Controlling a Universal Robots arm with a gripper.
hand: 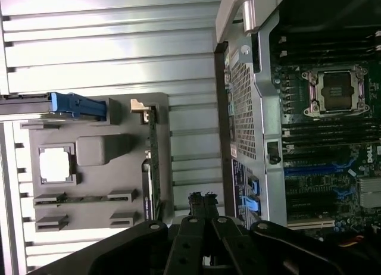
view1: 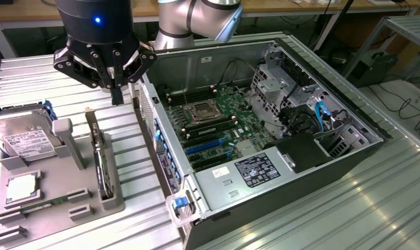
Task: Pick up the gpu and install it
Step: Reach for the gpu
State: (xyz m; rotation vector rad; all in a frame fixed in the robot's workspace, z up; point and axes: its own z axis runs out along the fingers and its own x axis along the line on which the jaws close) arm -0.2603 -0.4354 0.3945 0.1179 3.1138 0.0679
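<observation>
The gpu (view1: 99, 156) stands on its long edge in a slot of the grey holder (view1: 71, 208), a thin dark card beside the open computer case (view1: 280, 172). The wrist view shows the gpu (hand: 152, 162) edge-on, its metal bracket end towards the far part of the holder (hand: 89, 138). My gripper (view1: 116, 98) hangs above the table, over the far end of the card and close to the case wall. Its fingers are shut together with nothing between them. In the wrist view the gripper (hand: 202, 199) sits over the strip between card and case.
A silver hard drive (view1: 26, 138) with a blue bracket, a processor chip (view1: 21, 187) and a memory stick (view1: 47, 203) share the holder. Inside the case lie the motherboard (view1: 210, 125), blue expansion slots (view1: 203, 148), a power supply (view1: 255, 169) and cables (view1: 321, 117).
</observation>
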